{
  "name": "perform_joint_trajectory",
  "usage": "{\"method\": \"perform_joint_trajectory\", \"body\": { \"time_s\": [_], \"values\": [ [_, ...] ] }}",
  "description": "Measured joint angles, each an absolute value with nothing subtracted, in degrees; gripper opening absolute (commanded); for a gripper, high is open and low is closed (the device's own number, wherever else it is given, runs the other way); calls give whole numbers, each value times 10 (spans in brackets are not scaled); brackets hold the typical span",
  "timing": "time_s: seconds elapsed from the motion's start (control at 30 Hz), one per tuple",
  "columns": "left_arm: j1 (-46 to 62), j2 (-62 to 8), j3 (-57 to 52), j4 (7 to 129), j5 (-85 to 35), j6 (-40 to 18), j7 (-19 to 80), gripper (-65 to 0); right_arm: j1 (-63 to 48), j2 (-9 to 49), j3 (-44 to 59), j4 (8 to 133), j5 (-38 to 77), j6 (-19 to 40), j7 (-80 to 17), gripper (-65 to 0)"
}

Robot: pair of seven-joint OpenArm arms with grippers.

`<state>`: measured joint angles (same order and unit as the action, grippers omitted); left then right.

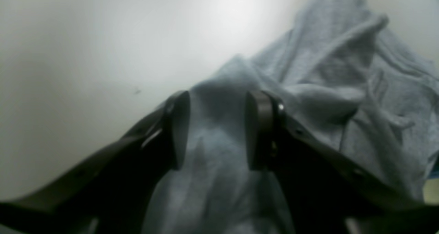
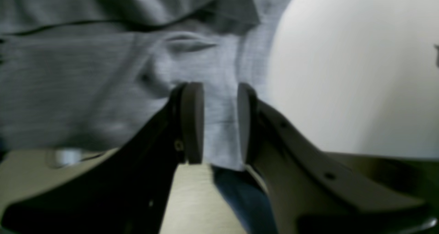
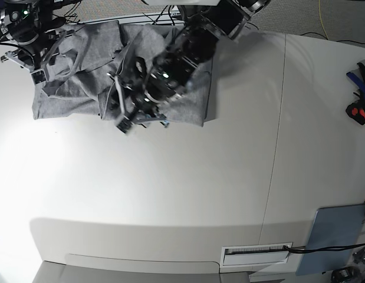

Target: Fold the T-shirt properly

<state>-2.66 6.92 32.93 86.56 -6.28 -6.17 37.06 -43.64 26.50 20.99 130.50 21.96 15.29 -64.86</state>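
Observation:
The heather-grey T-shirt [image 3: 76,88] lies crumpled at the table's far left in the base view, plain side showing. My left gripper [image 3: 124,122] is at the shirt's near edge, blurred. In the left wrist view its jaws [image 1: 219,131] stand a little apart with a raised ridge of shirt cloth [image 1: 325,66] filling the gap. My right gripper [image 3: 38,68] is at the shirt's far left corner. In the right wrist view [image 2: 219,124] a strip of the shirt [image 2: 85,83] fills the narrow gap between its pads, and the hem ends just below them.
The white table [image 3: 170,194] has a seam running down its right part. Red, black and blue tools [image 3: 356,100] lie at the right edge. A grey-blue pad [image 3: 338,236] sits at the near right corner. Cables run along the far edge.

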Motion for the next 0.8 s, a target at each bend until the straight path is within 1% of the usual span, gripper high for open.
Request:
{"method": "perform_joint_trajectory", "body": {
  "time_s": [0.03, 0.1, 0.27, 0.33, 0.43, 0.6, 0.8],
  "values": [
    [-25, 59, 316, 878, -87, -79, 371, -395, -437, 265, 210, 1305, 261, 175, -663, -478],
    [-11, 42, 288, 903, -117, -103, 371, -395, -449, 265, 210, 1305, 320, 194, -675, -478],
    [44, 0, 230, 949, -131, -160, 376, -395, -498, 265, 210, 1305, 321, 206, -679, -478],
    [69, -9, 223, 965, -134, -172, 376, -395, -516, 265, 210, 1305, 321, 211, -677, -478],
    [99, -32, 215, 988, -135, -176, 376, -395, -529, 265, 210, 1305, 328, 222, -676, -478],
    [137, -62, 213, 1025, -133, -176, 376, -395, -529, 263, 210, 1305, 406, 241, -670, -478],
    [163, -82, 213, 1034, -131, -176, 377, -395, -521, 206, 204, 1306, 405, 240, -672, -478]
  ]
}}
